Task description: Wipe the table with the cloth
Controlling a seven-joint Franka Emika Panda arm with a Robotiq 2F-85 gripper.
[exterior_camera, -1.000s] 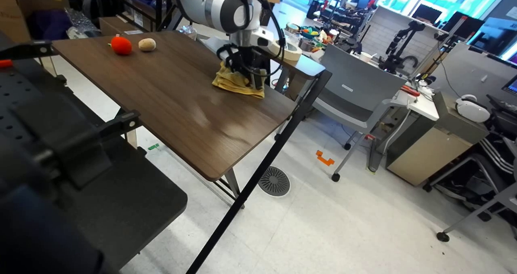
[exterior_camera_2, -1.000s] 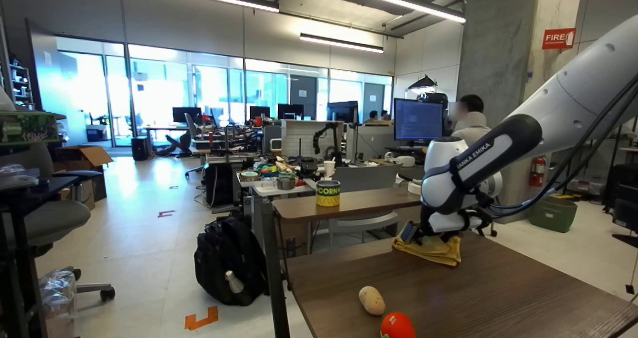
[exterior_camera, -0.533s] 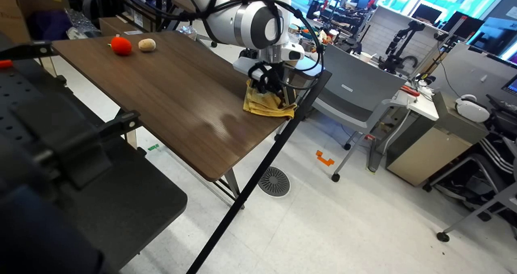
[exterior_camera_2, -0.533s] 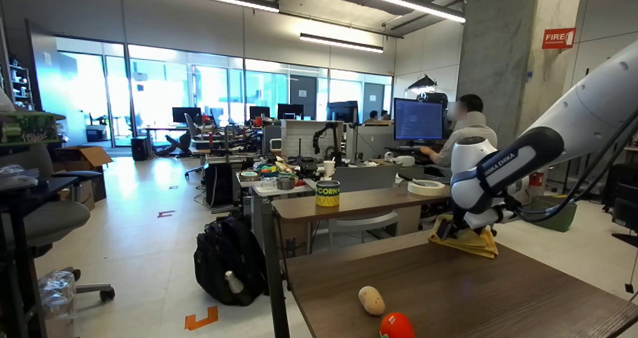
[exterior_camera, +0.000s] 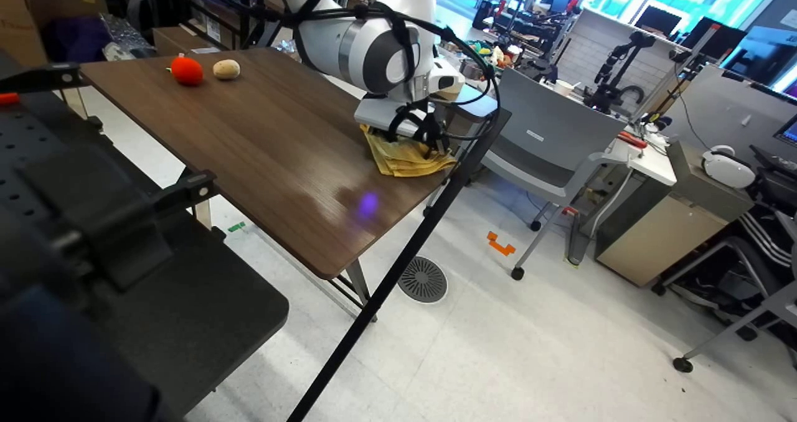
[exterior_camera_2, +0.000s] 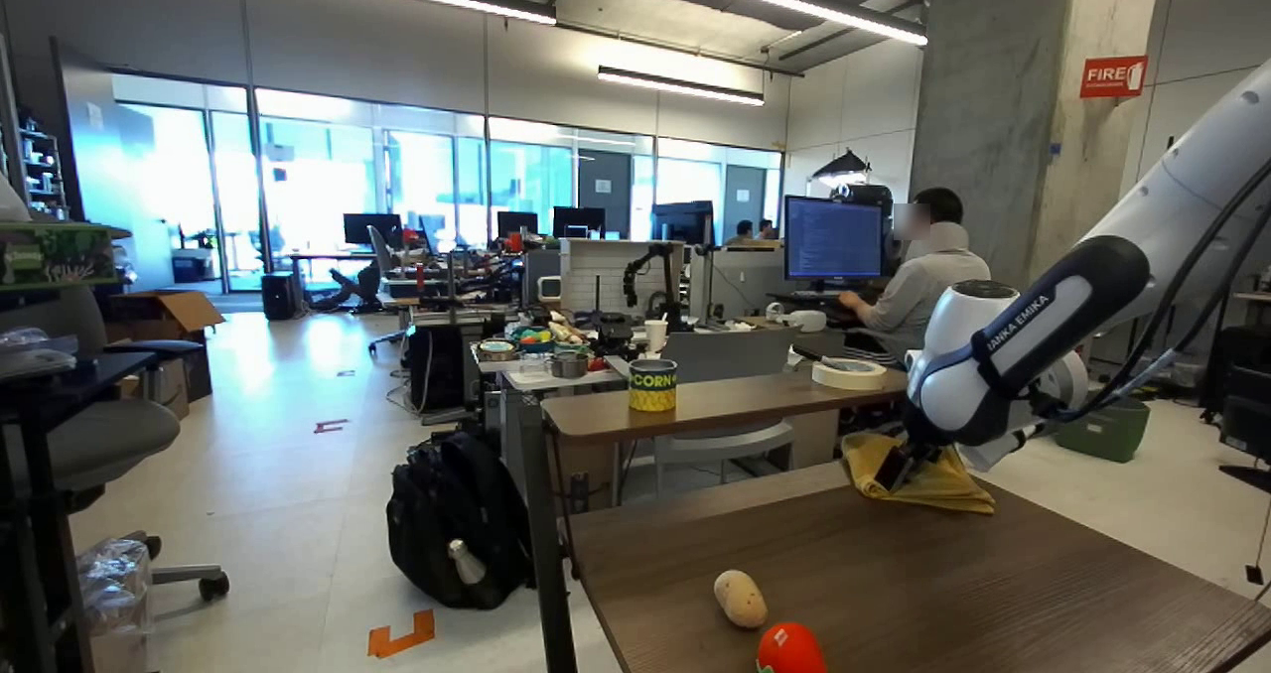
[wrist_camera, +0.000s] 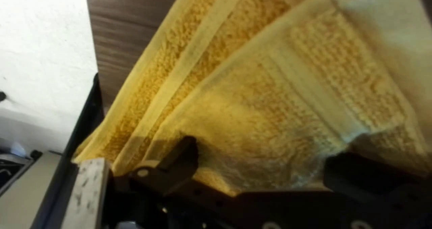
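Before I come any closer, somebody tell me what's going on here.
A robot arm is over the brown table, its gripper standing open against a folded yellow cloth. It appears to be using the cloth to wipe the table. The cloth lies by one edge, close to a black post. What look like a tomato and a potato lie near each other, well apart from the cloth. In the background, a person sits at a screen.

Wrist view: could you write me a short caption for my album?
Close-up of the open tool against a folded yellow cloth, near the edge of a dark brown table.
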